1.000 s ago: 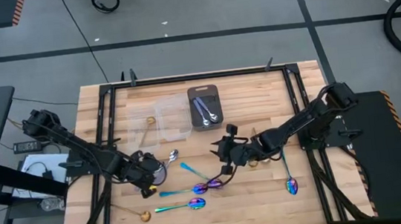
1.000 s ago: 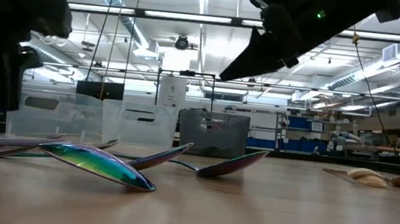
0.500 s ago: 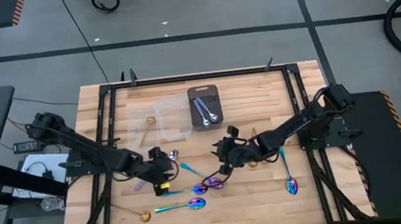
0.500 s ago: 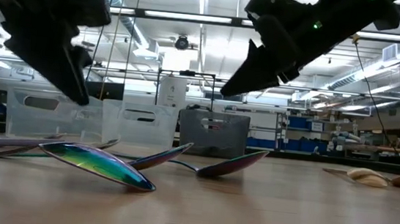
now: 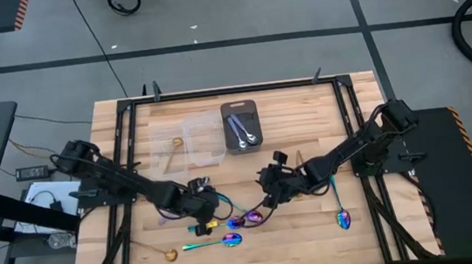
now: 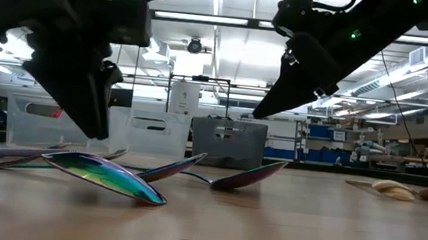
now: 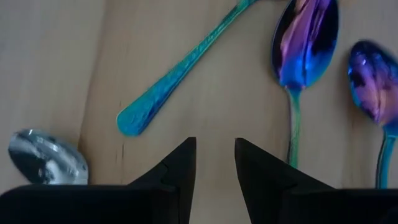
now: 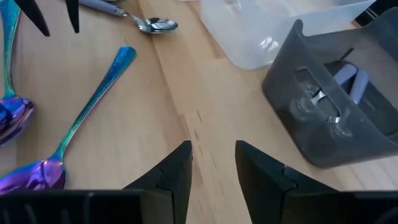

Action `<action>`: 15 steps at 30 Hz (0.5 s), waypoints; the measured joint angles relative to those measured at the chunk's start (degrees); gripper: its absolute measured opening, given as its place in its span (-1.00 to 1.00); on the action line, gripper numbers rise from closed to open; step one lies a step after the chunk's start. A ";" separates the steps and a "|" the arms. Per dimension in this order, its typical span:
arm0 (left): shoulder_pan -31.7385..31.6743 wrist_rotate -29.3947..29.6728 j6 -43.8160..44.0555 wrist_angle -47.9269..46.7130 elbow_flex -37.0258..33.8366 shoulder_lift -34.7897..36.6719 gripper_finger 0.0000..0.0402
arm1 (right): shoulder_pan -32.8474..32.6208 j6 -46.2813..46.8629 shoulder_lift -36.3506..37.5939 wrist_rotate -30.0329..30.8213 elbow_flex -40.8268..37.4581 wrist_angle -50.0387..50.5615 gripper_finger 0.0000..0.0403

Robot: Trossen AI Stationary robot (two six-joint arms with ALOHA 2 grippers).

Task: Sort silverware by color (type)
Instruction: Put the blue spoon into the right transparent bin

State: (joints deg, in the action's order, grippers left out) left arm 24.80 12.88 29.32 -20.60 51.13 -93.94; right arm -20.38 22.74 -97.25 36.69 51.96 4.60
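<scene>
The left claw (image 5: 210, 207) hangs above the middle front of the wooden worktop (image 5: 300, 239), its two dark fingers (image 7: 180, 165) parted with a narrow gap and nothing between them. Just ahead of its tips lies the blue-green handle end of a rainbow spoon (image 7: 180, 71), and just beside that, two more rainbow spoon bowls (image 7: 306, 37) gleam purple-blue, one next to the other. To one side of the claw, close by, sits the bowl of a silver spoon (image 7: 46, 158).

The right claw (image 5: 270, 184) hovers near the worktop's centre, also released, its fingers (image 8: 171, 171) spread over bare wood and gripping nothing. Ahead of it stands the dark gray tray (image 8: 348, 140), with silver spoons (image 5: 242, 129) lying inside. Beside the tray is a clear plastic container (image 8: 261, 37). Off to the claw's other side runs a rainbow spoon with its purple bowl nearest the claw, and farther on lies another silver spoon (image 8: 146, 23).

Between the two claws, the cluster of rainbow spoons (image 5: 249, 218) rests on the worktop. Another rainbow spoon (image 5: 215, 241) lies just nearer the front edge from the left claw, with a gold spoon (image 5: 154, 250) farther out on that claw's outer side. On the right claw's outer side, well apart from it, a rainbow spoon (image 5: 341, 211) lies alone, and a gold spoon (image 5: 177, 142) sits by the clear containers.
</scene>
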 joint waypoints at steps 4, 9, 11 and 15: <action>-0.41 0.42 0.01 -0.43 2.60 -2.04 -0.37 | -0.27 -0.15 0.00 0.33 0.00 0.14 -0.34; -1.61 0.55 0.02 0.58 3.85 -3.46 -0.19 | -0.66 -0.20 0.00 0.31 0.00 0.03 -0.34; -1.91 0.55 -0.02 1.68 3.85 -4.05 -0.11 | -0.76 -0.20 0.00 0.07 0.00 0.05 -0.34; -2.09 0.55 -0.48 3.11 3.85 -4.42 -0.05 | -0.94 -0.37 0.00 -0.04 0.00 0.01 -0.34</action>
State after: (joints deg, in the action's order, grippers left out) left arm 22.71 13.43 28.84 -17.49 54.98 -98.37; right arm -21.32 22.37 -97.25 36.65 51.96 4.60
